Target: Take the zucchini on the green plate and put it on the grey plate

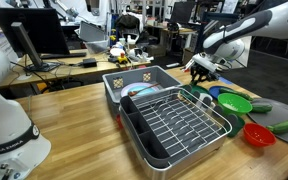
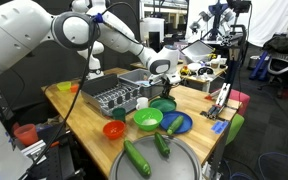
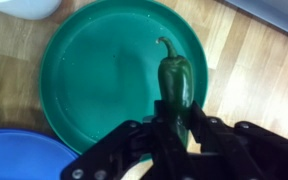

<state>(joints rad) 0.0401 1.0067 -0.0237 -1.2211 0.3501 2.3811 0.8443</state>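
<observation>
Here, end effector (image 3: 177, 122) narrowly astride the zucchini over the dark green plate (image 3: 94, 70), grip closed.

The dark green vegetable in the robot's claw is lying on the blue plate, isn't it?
Not quite. The dark green vegetable is held over the dark green plate, as the wrist view shows. The blue plate only peeks in beside it, at the lower left of that view. The vegetable is in the gripper.
</observation>
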